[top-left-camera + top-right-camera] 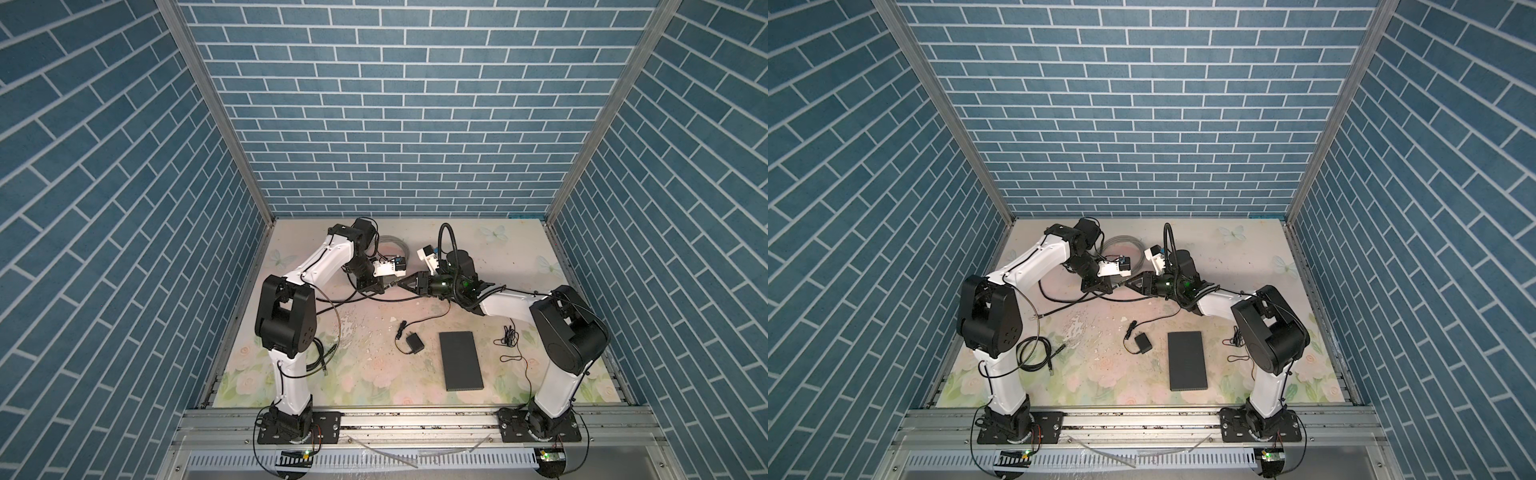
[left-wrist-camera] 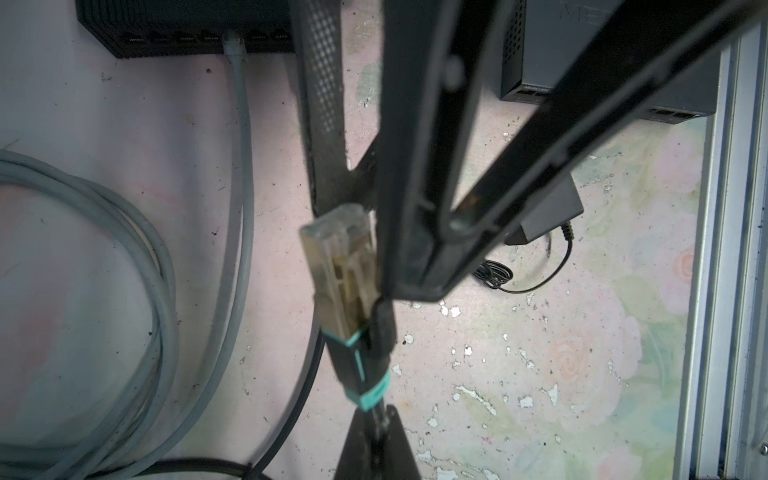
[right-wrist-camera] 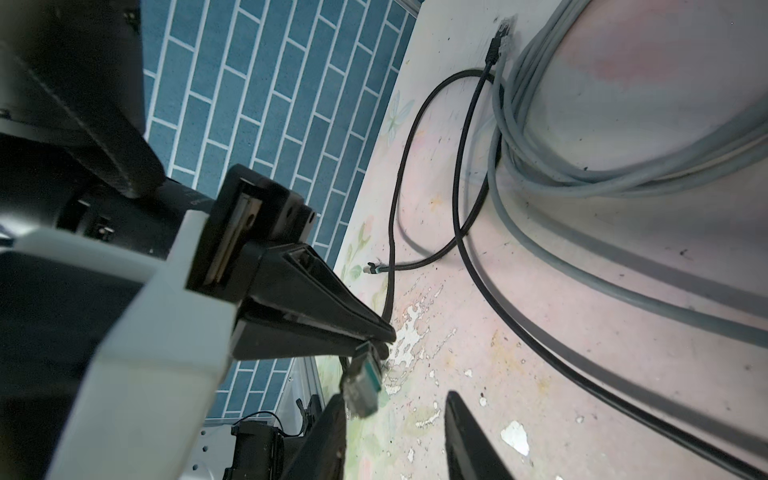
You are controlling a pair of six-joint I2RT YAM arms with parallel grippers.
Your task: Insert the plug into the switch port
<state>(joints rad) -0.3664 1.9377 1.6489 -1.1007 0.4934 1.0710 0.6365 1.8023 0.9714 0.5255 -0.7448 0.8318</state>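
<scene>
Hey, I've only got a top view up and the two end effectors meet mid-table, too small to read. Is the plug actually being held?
Observer: Yes. The left wrist view shows the left end effector shut on the black cable just behind the clear plug.
Operator: Is the right one gripping it too?
Observer: No. In the right wrist view the right end effector has its fingers apart, the plug beside one of them.
Operator: Any port nearby? I can't spot one.
Observer: The left wrist view shows a black switch with a row of ports, a grey cable already plugged into one.
</scene>
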